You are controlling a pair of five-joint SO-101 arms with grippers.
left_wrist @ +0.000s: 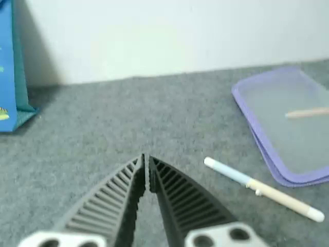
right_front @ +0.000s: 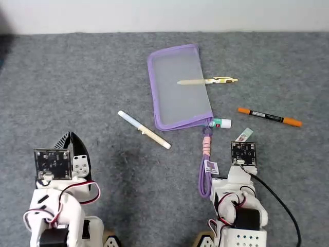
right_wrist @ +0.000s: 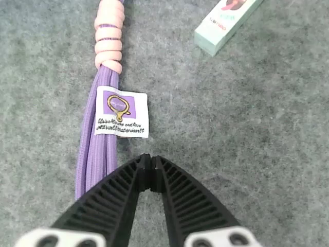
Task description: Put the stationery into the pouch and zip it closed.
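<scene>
A translucent purple pouch lies flat at the table's middle back, also in the left wrist view. A cream pen crosses the pouch's right edge; I cannot tell whether it is inside or on top. A blue-and-cream pen lies left of the pouch. An orange marker lies to its right. A small green-and-white tube sits at its near corner, with a mint box close by. My left gripper is shut and empty, short of the blue pen. My right gripper is shut beside the pouch's purple strap.
The strap runs from the pouch's corner toward the right arm and carries a white tag. The mint box lies ahead of the right gripper. A blue object stands by the wall at far left. Grey carpet covers the table.
</scene>
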